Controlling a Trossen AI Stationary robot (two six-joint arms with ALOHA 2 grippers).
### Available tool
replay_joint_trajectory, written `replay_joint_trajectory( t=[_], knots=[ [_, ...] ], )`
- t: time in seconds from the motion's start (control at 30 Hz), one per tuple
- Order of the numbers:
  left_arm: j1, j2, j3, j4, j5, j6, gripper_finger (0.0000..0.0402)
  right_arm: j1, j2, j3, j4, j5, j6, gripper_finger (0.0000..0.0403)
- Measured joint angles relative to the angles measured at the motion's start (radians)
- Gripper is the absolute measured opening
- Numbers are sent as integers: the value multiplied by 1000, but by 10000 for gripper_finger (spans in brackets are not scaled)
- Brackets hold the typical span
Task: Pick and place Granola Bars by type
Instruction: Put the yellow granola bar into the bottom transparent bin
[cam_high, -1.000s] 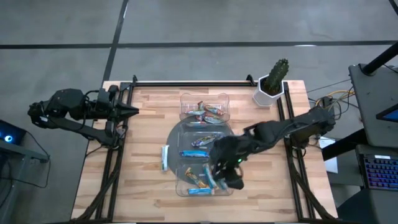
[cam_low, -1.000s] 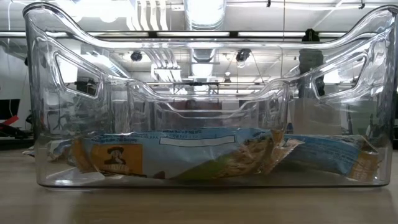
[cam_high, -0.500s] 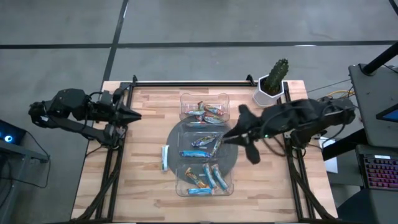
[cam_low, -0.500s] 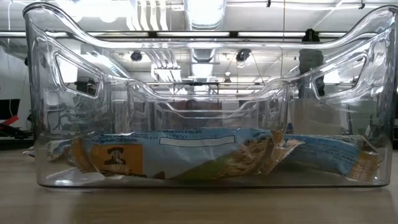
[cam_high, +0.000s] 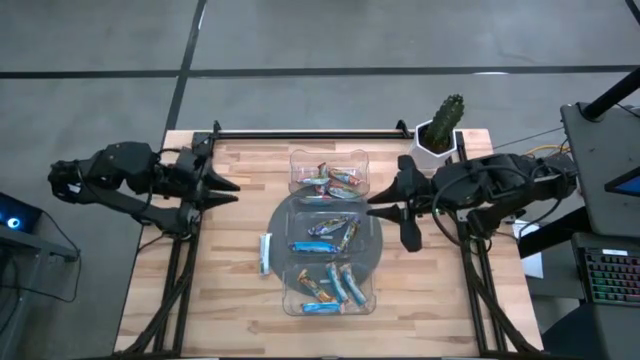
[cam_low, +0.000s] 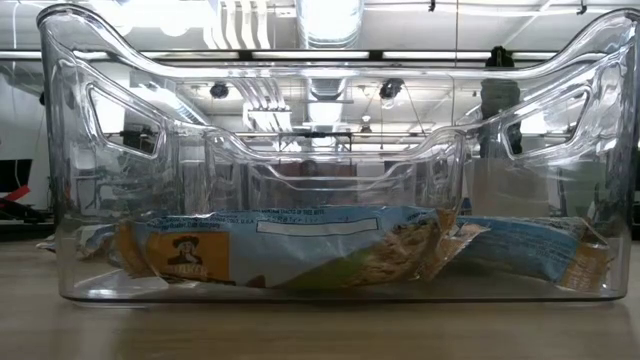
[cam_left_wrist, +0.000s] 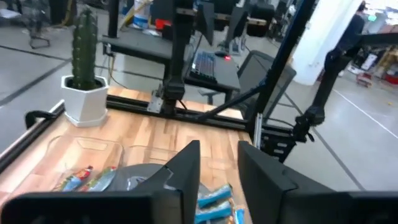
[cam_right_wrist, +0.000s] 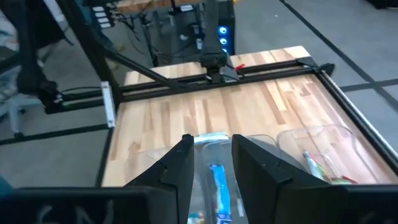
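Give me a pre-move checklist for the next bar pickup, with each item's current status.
1. Left claw empty: ok. Its fingers stand apart in the left wrist view with nothing between them.
2. Right claw empty: ok. There is an open gap between its fingers and no bar in it.
3. Both arms clear of the clear tray: ok. The left claw is at the table's left edge, the right at the tray's right rim.
4. Stray bar located: ok. A light blue bar lies on the wood left of the tray.
5. Bars sorted by type in the compartments: cannot tell.
6. Cactus pot out of the path: ok, at the far right corner.
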Motion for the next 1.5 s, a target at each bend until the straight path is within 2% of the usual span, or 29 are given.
replay_joint_trajectory(
  t=[0.27, 0.43, 0.67, 0.9, 1.1, 1.2, 1.5],
  knots=[
    [0, 72, 71, -141, 7, -66, 164, 0, 1, 0, -21, 47, 3, 110],
    [-1, 109, 77, -181, 20, -73, 186, 0, 2, 0, -21, 48, 9, 114],
    [-1, 118, 81, -281, 63, -44, 188, 0, 4, 0, -19, 48, 33, 119],
    [-11, 148, 81, -349, 92, -36, 188, 0, 4, 0, -22, 46, -37, 119],
    [-22, 213, 80, -401, 206, -44, 188, 0, 3, 0, -44, 46, -47, 119],
    [-37, 253, 80, -406, 221, -40, 188, 0, 3, 0, -65, 45, -28, 119],
    [-47, 373, 80, -461, 210, 125, 188, 0, 3, 0, -107, 45, -7, 119]
  ],
)
